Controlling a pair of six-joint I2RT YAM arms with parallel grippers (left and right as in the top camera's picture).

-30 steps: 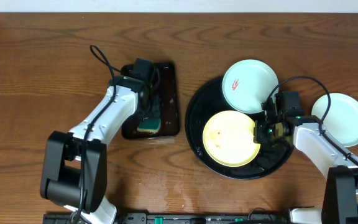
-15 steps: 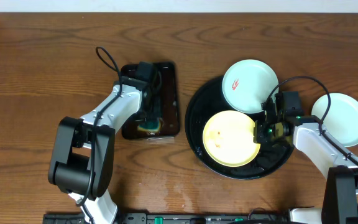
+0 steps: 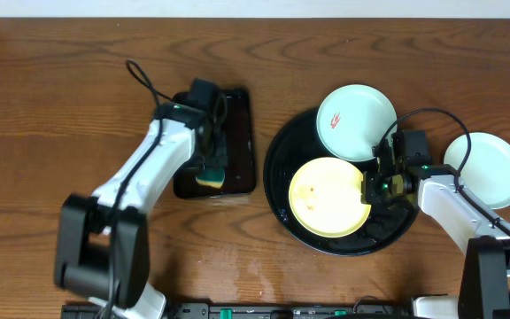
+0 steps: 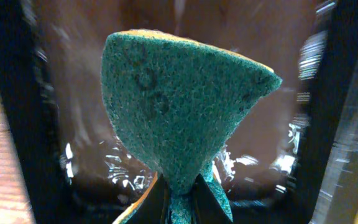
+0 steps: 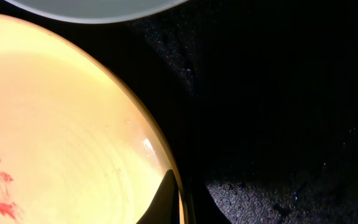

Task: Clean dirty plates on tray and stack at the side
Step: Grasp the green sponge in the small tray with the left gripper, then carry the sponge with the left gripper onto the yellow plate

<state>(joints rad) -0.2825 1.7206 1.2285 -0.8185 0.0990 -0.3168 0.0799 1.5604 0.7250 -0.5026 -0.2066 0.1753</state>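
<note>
My left gripper (image 3: 209,167) is shut on the teal sponge (image 3: 209,181) over the small rectangular tray. The left wrist view shows the sponge (image 4: 179,112) pinched and bulging between the fingertips (image 4: 157,205). The yellow plate (image 3: 326,197) lies in the round black tray (image 3: 395,229), with my right gripper (image 3: 372,189) shut on its right rim. In the right wrist view, the yellow plate (image 5: 61,124) carries a red smear and its edge runs between that gripper (image 5: 180,200). A mint-white plate (image 3: 355,121) with a red smear rests on the tray's far rim.
A second mint-white plate (image 3: 485,168) sits on the bare wood to the right of the round tray. The rectangular black tray (image 3: 240,133) looks wet and glossy and lies left of the round tray. Cables loop above both arms.
The left gripper has shut on the sponge, and the left arm has shifted slightly over the rectangular tray. The right arm and the plates have not moved.
</note>
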